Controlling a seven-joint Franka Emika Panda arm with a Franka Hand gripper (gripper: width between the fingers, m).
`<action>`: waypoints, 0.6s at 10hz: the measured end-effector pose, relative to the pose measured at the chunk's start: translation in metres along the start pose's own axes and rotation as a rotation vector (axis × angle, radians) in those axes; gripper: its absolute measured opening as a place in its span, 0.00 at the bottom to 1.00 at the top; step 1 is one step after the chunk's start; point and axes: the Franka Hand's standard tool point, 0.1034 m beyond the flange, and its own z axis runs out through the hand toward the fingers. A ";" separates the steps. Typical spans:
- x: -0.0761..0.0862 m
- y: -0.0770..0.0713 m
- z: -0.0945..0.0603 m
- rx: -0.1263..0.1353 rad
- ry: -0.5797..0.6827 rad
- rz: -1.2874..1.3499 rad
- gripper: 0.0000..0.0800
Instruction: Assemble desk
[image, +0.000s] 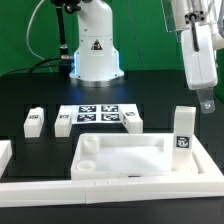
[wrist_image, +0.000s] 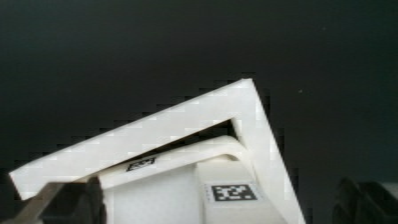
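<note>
Surface (image: 30, 95): black and matte, and every part rests on it.
Room: bright green behind the white robot base (image: 97, 50).
Border rails (image: 110, 188): long and white, along the near edge.
Tabletop (image: 125, 158): one white tray, rim up, front and centre. It has round sockets in its corners on the exterior view's left.
Marker board (image: 97, 115): one, flat, behind the tabletop.
Legs: four in all.
Upright leg (image: 182, 130): stands in the tabletop's near corner on the exterior view's right.
Loose legs: first loose leg (image: 33, 121) and second loose leg (image: 63, 123) are side by side. Third loose leg (image: 130, 120) is at the marker board's end.
Pincer (image: 205, 106): released, fingers spread, grasping nothing, just above and beside the upright leg.
</note>
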 end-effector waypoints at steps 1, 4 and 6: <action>-0.001 0.000 -0.002 0.002 -0.001 -0.024 0.81; -0.005 0.020 -0.021 0.012 -0.013 -0.207 0.81; 0.001 0.043 -0.009 -0.006 0.004 -0.356 0.81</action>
